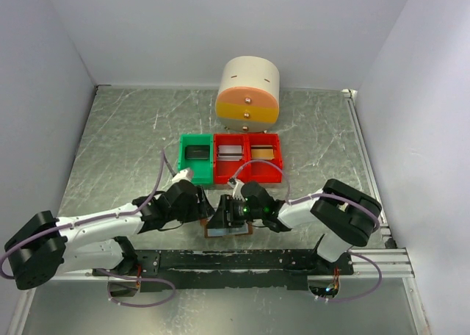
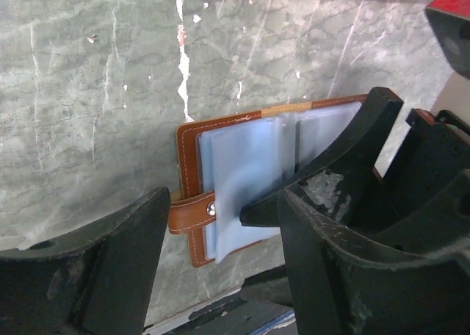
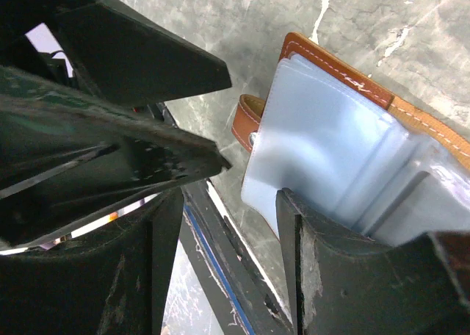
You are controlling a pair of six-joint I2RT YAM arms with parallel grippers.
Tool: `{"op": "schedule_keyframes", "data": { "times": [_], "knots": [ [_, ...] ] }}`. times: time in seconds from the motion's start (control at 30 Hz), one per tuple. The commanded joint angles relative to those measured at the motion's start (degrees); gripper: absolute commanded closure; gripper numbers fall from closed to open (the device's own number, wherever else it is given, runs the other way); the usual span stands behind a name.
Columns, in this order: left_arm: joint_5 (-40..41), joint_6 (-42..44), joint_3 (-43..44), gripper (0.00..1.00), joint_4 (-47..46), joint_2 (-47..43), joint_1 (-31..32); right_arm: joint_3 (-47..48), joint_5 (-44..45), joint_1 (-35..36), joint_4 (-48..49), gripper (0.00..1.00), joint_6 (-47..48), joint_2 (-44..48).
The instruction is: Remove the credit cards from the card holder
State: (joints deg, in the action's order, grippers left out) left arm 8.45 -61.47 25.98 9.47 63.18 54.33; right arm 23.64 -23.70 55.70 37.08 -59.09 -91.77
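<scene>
The card holder (image 2: 242, 173) lies open on the table (image 1: 110, 151) at its near edge, between the two arm bases and nearer than the row of bins. Its pale blue-grey sleeves (image 3: 323, 137) face up inside the brown border, and the strap with its snap (image 2: 189, 214) juts from the holder's outer edge. The left gripper (image 2: 202, 205) is low over that strap edge with its fingers apart. One fingertip (image 2: 272, 206) overlies the sleeves and the other is over bare table beside the strap; contact cannot be confirmed. The right gripper (image 3: 228, 225) meets it from the right, its fingers likewise apart and holding nothing, with one finger (image 3: 323, 261) over the sleeves. No credit cards can be told apart from the sleeves in either wrist view, and none is seen drawn out beside the holder. The green bin (image 1: 183, 159) and the red bins (image 1: 247, 159) farther off hold flat items too small to identify. Judgement: the step in hand is the set-up for an extraction, one arm to pin the holder and the other to take a card edge. The next move calls for one finger pressing the holder down so it cannot slide. The opposite gripper must then close on a card's exposed edge at a sleeve mouth and draw it along the sleeve, not upward. The sleeves look slack, so a pinch may catch plastic rather than card.
</scene>
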Motion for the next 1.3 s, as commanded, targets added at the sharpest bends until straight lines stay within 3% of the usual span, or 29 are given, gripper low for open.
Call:
{"op": "schedule_keyframes", "data": {
  "times": [0.0,0.13,0.23,0.37,0.5,1.27],
  "knots": [
    [-1.39,1.38,-0.42,0.3,-2.3,3.05,-0.52,0.05,-0.25,0.38,2.14,0.46,0.38,0.95],
    [-0.48,2.25,1.7,0.4,1.17,8.11,-0.54,-0.02,2.87,0.37,-3.88,0.46,2.04,7.16],
    [-0.02,3.28,2.95,0.49,2.91,10.32,-0.53,0.88,9.34,0.39,-15.2,0.46,4.26,14.66],
    [0.38,3.85,3.49,0.5,3.87,10.82,-0.46,2.68,23.65,0.25,-35.8,0.46,4.37,23.77],
    [-0.08,3.97,3.19,0.51,3.25,9.9,-0.45,2.13,29.68,-0.04,-46.66,0.46,2.83,28.9],
    [-4.25,4.75,2.28,0.63,0.47,9.87,-0.45,-1.55,20.71,-0.05,-32.78,0.52,1.23,23.74]
  ]
}}
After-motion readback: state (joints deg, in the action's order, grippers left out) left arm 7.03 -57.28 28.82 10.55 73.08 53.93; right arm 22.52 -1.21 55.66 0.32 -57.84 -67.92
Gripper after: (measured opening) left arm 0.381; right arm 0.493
